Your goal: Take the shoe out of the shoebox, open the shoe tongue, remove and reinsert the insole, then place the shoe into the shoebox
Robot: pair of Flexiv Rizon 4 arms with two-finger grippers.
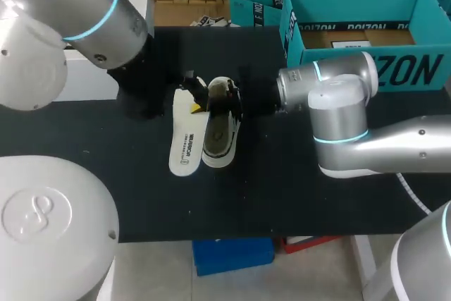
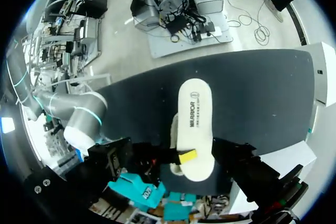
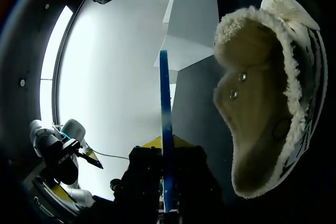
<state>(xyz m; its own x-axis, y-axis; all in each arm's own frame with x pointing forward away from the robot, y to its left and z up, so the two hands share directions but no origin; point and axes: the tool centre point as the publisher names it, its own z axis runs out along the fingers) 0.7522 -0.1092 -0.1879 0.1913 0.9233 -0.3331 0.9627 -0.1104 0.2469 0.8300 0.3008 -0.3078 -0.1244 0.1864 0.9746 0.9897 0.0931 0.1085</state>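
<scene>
Head view: flat, even overhead light, I see no hard shadows. Black bench [image 1: 296, 188] swallows detail. Shoe [image 1: 220, 135] murky at its opening. Insole [image 1: 187, 142] bright, cleanly exposed. Left arm [image 1: 63, 26] housing close to lens, soft, pale sheen on top.

Left wrist view: heavy barrel bend toward black rim, bench edge curves. Insole well lit, centre sharp, margins smeared and dim.

Right wrist view: large area blown out white, rest near black. Shoe's fleece lining catches light from that side, slightly soft.
</scene>
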